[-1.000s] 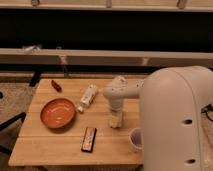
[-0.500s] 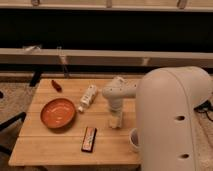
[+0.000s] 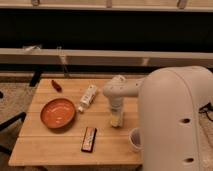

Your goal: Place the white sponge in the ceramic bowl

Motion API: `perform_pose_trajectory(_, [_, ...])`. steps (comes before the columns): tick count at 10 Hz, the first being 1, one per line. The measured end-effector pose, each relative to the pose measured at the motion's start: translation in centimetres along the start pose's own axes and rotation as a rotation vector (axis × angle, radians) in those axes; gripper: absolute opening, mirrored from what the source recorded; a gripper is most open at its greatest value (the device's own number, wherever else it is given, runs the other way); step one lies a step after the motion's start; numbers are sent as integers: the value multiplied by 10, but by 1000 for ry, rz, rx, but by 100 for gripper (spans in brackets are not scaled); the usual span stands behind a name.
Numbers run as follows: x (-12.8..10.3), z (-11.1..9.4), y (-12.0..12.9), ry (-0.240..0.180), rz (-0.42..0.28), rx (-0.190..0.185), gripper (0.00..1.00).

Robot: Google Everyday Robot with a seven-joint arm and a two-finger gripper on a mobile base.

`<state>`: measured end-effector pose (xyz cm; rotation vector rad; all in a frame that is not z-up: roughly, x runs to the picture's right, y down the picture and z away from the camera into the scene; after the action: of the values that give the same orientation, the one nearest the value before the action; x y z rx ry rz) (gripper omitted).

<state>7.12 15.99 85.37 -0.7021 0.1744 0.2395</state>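
Observation:
The ceramic bowl (image 3: 58, 113), a glossy orange-red shallow dish, sits on the left part of the wooden table (image 3: 50, 150) and is empty. My gripper (image 3: 116, 119) points straight down at the table's middle right, well to the right of the bowl. A small beige block, the white sponge (image 3: 116, 122), shows at the gripper's tip on the tabletop and is partly hidden by it. I cannot tell whether the gripper holds it.
A longer white bottle-like packet (image 3: 88, 97) lies between the bowl and the gripper. A dark flat bar (image 3: 89, 139) lies near the front edge. A small white cup (image 3: 136, 139) stands front right, by my arm's large body (image 3: 175, 120). A red pepper (image 3: 56, 85) lies back left.
The gripper stays over the same spot on the table. My arm's large body has shifted slightly left in the view. Nothing on the table has moved.

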Motion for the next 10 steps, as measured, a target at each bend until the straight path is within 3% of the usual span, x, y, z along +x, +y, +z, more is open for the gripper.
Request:
perform_pose_trajectory(1, [1,-10,1,-7,-7,10,1])
perform_pose_trajectory(4, [-7,-50,5,-38,-72,58,0])
perform_pose_trajectory(7, [-46,-104,11,-84,-217,124,0])
perform_pose_trajectory(10, [-99,-139,22,-98,-376,173,0])
